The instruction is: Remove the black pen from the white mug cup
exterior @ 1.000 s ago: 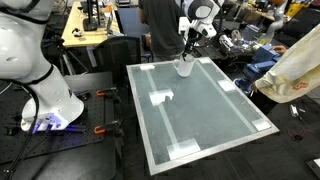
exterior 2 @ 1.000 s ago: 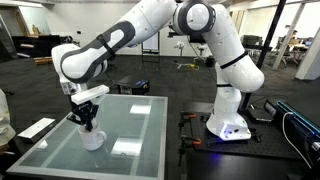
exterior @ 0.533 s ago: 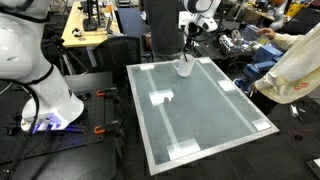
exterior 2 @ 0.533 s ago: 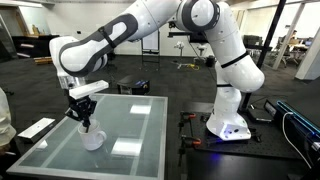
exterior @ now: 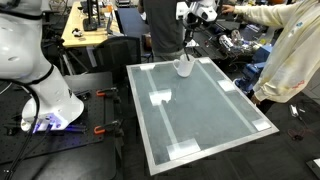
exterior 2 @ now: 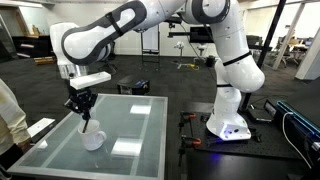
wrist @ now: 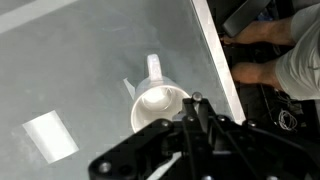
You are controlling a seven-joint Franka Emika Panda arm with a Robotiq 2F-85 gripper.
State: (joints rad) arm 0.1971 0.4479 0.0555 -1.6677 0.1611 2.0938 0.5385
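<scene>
The white mug cup (exterior: 184, 68) stands upright near the far edge of the glass table and also shows in the other exterior view (exterior 2: 92, 138). My gripper (exterior 2: 82, 106) is above it, shut on the black pen (exterior 2: 86, 118), which hangs nearly upright with its lower tip at the mug's mouth. The tip is still inside. In the wrist view the mug (wrist: 158, 102) is seen from above with its handle pointing up. The pen's top end (wrist: 196, 97) sits clamped between my fingers (wrist: 196, 110).
The glass table (exterior: 200, 120) carries flat white tape patches (exterior: 160, 97) (exterior 2: 125, 147) (wrist: 48, 135). A person in a pale top (exterior: 290, 50) stands by the table edge with an arm reaching over near the gripper. Another person's torso (exterior 2: 10, 110) is close to the mug's side.
My gripper has risen with the black pen, drawing it partly out of the mug. The person's arm has reached across behind the gripper. The mug has stayed in place.
</scene>
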